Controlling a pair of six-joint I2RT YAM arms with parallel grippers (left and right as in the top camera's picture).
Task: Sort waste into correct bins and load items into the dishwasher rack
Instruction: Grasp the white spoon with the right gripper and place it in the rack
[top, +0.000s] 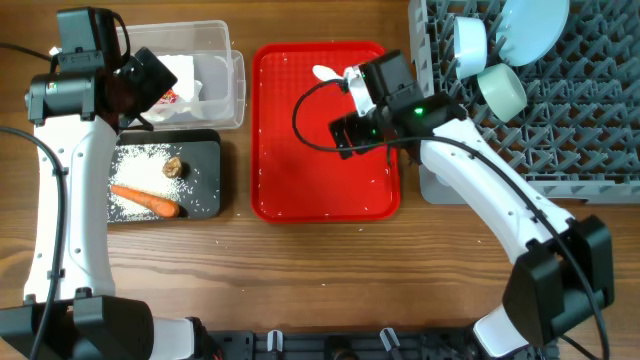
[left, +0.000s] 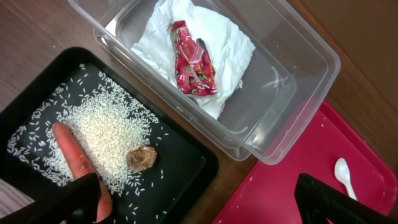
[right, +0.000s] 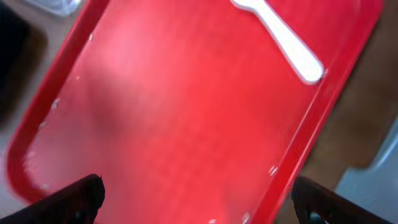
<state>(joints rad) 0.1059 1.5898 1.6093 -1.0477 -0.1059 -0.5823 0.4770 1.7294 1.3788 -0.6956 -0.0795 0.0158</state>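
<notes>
left gripper: spread wide, nothing held; carrot piece seen beside lower-left finger
clear tub: napkins and wrapper seen inside
white spoon: upper right on red tray, well apart from fingers
right gripper: spread wide, empty

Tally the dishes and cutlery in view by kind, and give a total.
Plates: 1, the pale blue plate
Bowls: 2, the pale blue bowl and the mint-green bowl
Spoons: 1, the white spoon
Total: 4
</notes>
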